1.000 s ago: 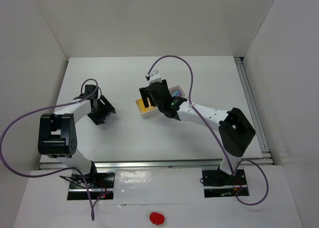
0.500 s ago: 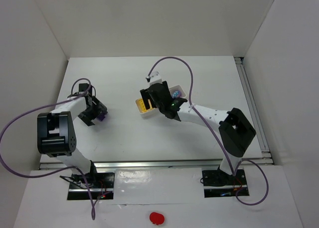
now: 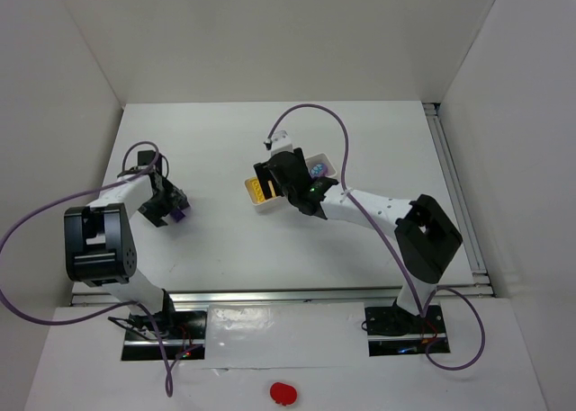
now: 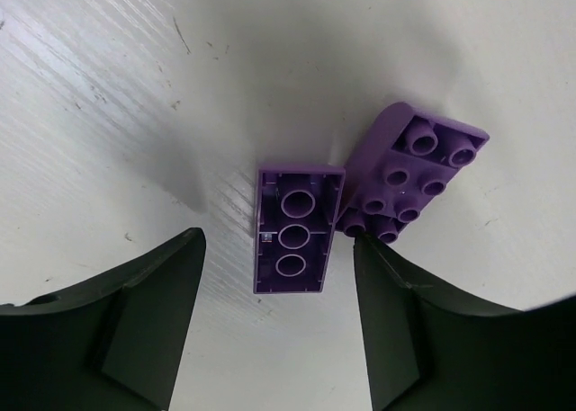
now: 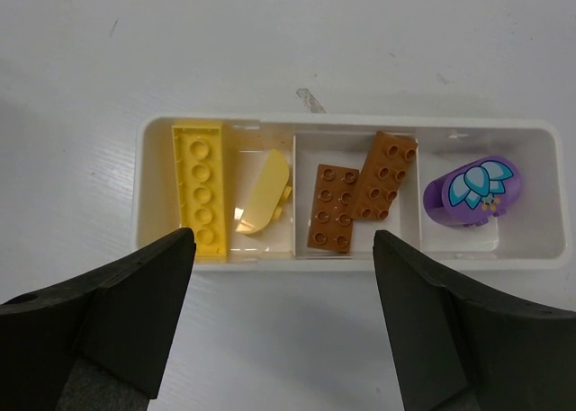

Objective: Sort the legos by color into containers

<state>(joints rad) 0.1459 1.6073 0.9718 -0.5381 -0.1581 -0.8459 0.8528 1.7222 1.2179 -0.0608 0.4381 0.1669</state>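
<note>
Starting big: the white tray [image 5: 360, 123] lies just ahead of the right gripper [image 5: 281, 267], whose jaws are wide and empty. We see the left gripper [image 4: 277, 267] wide too, straddling an upside-down purple brick [image 4: 292, 229], untouched, its long axis parallel to the fingers. A studded purple brick [image 4: 409, 173] touches it beyond the right finger. The left arm is nearer.

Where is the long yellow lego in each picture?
Top external: the long yellow lego lies in the left end of the white tray.
Left wrist: not in it.
Right wrist: in the left compartment.
Shared landmark: the white tray, seen in the top and right wrist views.
</note>
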